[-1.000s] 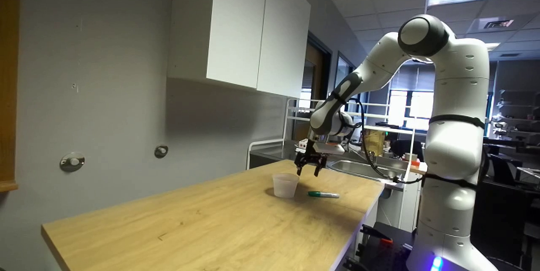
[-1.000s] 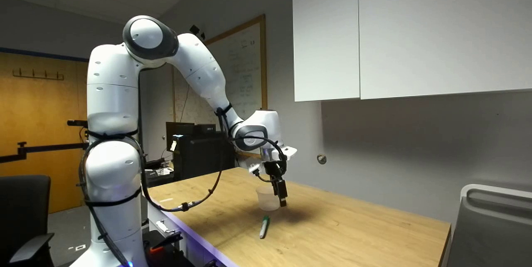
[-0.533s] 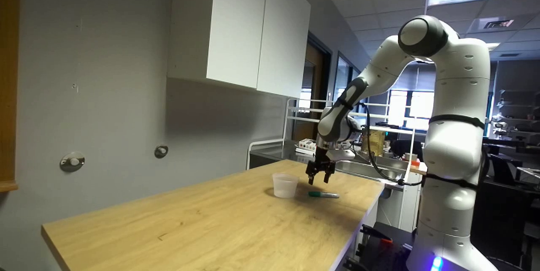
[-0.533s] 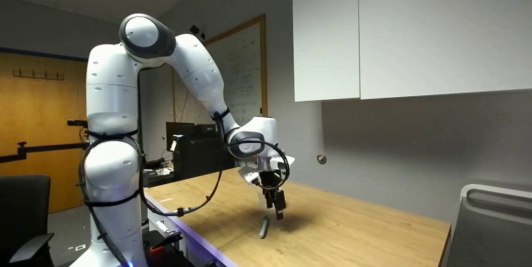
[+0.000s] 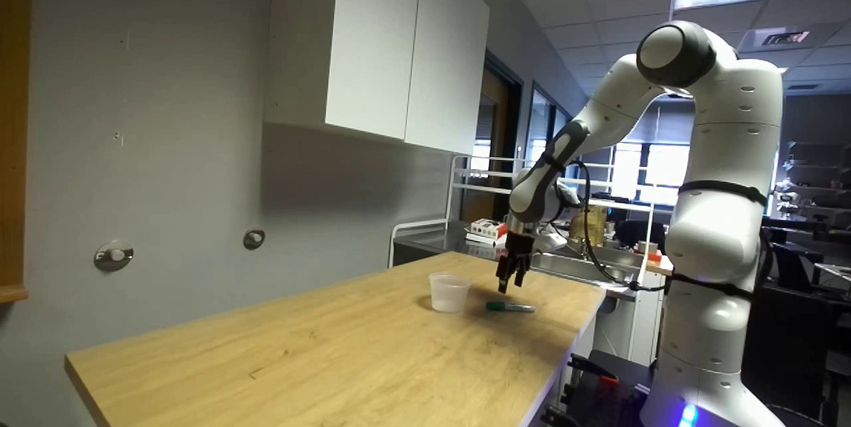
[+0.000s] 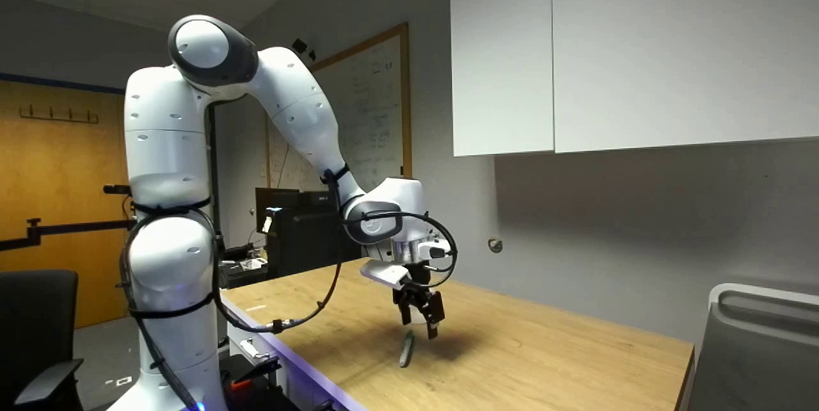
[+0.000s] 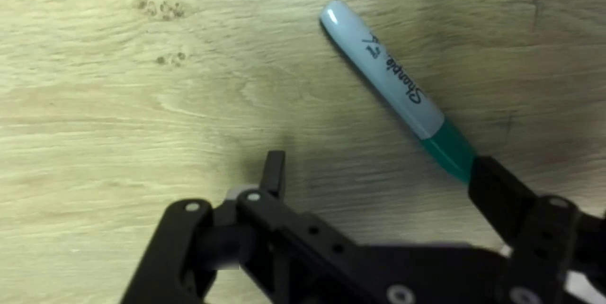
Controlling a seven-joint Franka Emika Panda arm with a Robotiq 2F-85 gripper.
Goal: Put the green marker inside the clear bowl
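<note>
The green marker lies on the wooden table in both exterior views (image 5: 510,306) (image 6: 407,348). It has a green cap and a grey-white body. In the wrist view the marker (image 7: 386,76) lies slantwise, and one finger hides the cap's end. The clear bowl (image 5: 449,292) stands upright beside the marker. In an exterior view the bowl (image 6: 417,317) is mostly hidden behind the gripper. My gripper (image 5: 510,285) is open and empty above the table near the marker. Its fingers are spread apart in an exterior view (image 6: 419,328) and in the wrist view (image 7: 380,169).
The wooden table (image 5: 319,347) runs along the wall. A white cabinet (image 5: 372,48) hangs above it. A sink (image 5: 578,269) and a white rack (image 5: 425,222) stand beyond the table's far end. A cable (image 6: 320,308) loops from the arm over the table.
My gripper has moved away from the bowl towards the marker and come lower. It has also turned, so its fingers now show spread in an exterior view. The marker and bowl have not moved.
</note>
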